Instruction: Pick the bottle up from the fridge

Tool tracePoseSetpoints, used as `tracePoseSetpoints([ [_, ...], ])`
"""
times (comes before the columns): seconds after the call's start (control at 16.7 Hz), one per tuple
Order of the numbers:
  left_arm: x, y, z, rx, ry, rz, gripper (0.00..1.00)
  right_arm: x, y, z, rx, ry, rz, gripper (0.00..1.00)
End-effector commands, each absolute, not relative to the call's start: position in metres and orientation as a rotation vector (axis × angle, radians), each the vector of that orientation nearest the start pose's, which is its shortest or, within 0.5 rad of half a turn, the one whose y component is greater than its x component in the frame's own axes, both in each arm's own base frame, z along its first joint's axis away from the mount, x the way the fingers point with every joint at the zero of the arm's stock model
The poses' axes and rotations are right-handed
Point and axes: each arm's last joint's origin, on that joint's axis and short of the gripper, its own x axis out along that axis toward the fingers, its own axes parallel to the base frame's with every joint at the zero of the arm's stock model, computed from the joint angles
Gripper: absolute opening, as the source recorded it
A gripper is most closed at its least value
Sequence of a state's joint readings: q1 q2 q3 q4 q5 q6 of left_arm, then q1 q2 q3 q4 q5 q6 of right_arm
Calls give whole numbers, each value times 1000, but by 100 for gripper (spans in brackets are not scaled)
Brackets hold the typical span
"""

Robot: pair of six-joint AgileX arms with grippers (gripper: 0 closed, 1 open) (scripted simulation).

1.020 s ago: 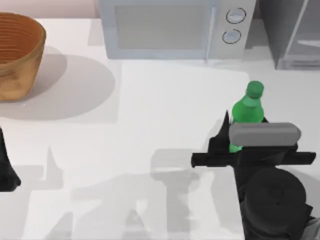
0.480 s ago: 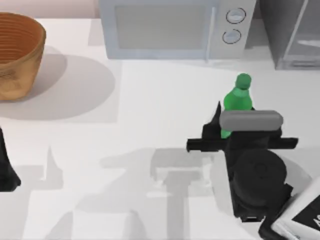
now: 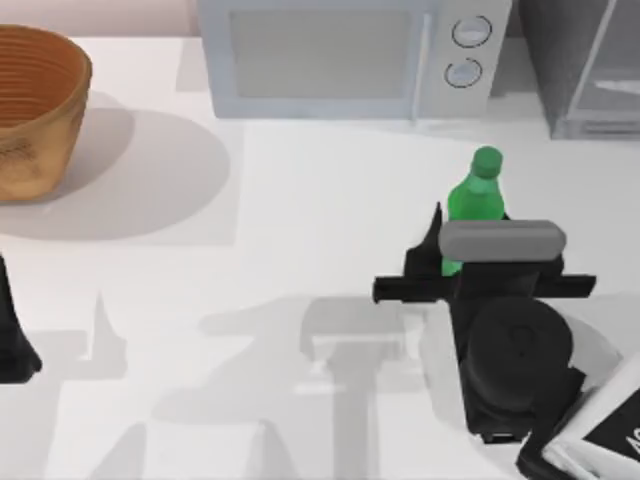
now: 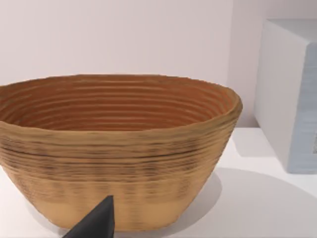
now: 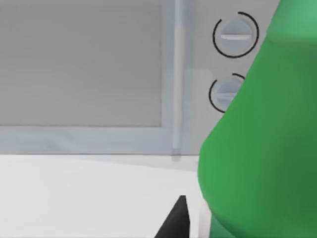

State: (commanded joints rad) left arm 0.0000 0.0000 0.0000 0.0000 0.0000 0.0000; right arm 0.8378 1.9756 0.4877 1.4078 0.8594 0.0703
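Note:
The green bottle [image 3: 473, 200] stands upright in front of the white microwave, out of the fridge [image 3: 590, 70], which is at the table's back right corner. My right gripper [image 3: 455, 262] is shut on the bottle's lower body, its far side hidden under the grey wrist block. In the right wrist view the bottle [image 5: 262, 139] looms close beside one black fingertip [image 5: 176, 220]. My left arm [image 3: 12, 340] is parked at the left edge, and one of its fingertips [image 4: 99, 223] shows in the left wrist view.
A white microwave [image 3: 340, 55] with two round knobs stands along the back edge, left of the fridge. A woven basket [image 3: 35, 110] sits at the back left, seen close up as the basket [image 4: 114, 148] by the left wrist camera.
My right gripper carried the bottle a little leftward and toward the microwave a second ago, then held still over the last half second. The left arm has not moved.

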Motion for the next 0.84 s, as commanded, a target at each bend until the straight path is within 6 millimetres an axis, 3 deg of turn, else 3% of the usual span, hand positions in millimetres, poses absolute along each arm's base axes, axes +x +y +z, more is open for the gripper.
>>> tracePoseSetpoints([
  [0.48,106,-1,160,0,0,0,100,215,206,96,1,42,-1,98],
  [0.84,106,-1,160,0,0,0,100,215,206,96,1,42,-1,100],
])
